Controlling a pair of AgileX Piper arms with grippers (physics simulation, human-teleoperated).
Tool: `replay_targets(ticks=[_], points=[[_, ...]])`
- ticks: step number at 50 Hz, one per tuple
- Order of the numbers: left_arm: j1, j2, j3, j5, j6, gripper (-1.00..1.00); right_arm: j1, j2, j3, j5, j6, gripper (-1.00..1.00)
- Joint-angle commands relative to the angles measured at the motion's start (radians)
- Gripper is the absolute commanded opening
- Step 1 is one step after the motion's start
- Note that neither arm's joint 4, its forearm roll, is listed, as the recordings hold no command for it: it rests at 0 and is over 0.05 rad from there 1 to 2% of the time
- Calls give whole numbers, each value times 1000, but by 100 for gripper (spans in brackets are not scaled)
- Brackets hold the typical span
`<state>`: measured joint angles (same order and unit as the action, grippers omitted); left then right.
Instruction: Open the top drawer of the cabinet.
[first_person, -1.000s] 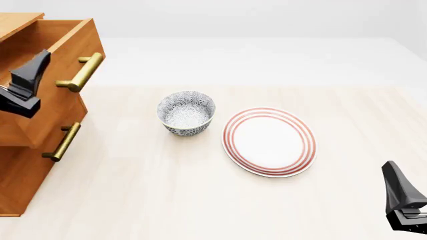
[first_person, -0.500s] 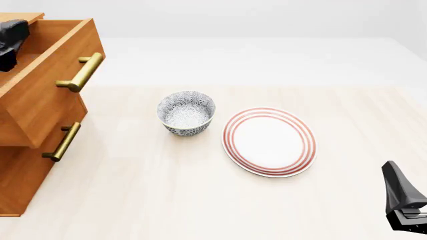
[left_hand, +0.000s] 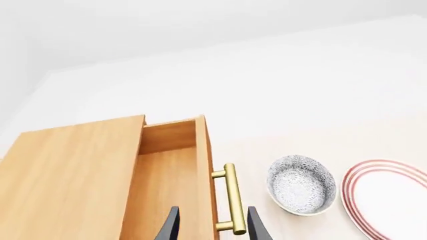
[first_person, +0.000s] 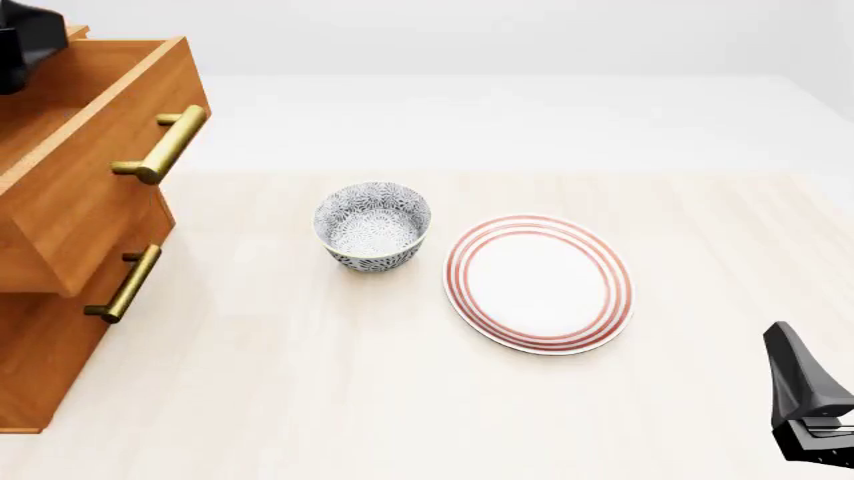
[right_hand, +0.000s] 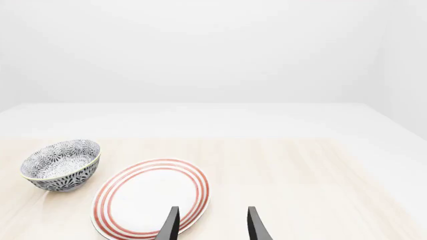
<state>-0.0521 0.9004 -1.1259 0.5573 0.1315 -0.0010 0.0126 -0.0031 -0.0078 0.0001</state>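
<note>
Left tool (left_hand: 210, 227): fingers spread, nothing between them, raised above the cabinet at the front view's far-left top corner. Right tool (right_hand: 210, 225): fingers likewise apart, empty, parked low at the near right, well apart from everything.

Cabinet (first_person: 40, 370): at the left edge of the tabletop (first_person: 400, 400), orange-brown, drawers stacked. Top drawer (first_person: 94, 170): pulled well out from the cabinet face, open box exposed from above, interior apparently bare. Brass handle (first_person: 167, 145): free, ungripped. Lower drawer handle (first_person: 127, 282): flush drawer, untouched.

Plate (first_person: 538, 283): red-ringed, flat on the tabletop, centre-right. Bowl (first_person: 372, 226): patterned, upright, just beside the plate, between plate and cabinet.

Judged: task substantially done. Risks: descent of the left tool onto the drawer rim or front panel, pushing the drawer back in; a sideways retreat clipping the handle; a careless sweep toward centre knocking the bowl into the plate.
</note>
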Motion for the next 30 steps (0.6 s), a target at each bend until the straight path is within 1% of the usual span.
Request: replay_targets(ticks=[1,4,8,15,23,28,30], points=[[2,2,-67,125,-74,100,0,0,0,0,0,100],[7,5,-72,141,-69,100,0,0,0,0,0,100],[-13,25,-86,163,-100,100,0,0,0,0,0,100],[-20,44,-104,197,-120,100,0,0,0,0,0,100],[-15,56,-140,257,-108,100,0,0,0,0,0,100],[-22,59,-164,282,-128,100,0,0,0,0,0,100],[-15,67,-167,296,-114,100,0,0,0,0,0,100]])
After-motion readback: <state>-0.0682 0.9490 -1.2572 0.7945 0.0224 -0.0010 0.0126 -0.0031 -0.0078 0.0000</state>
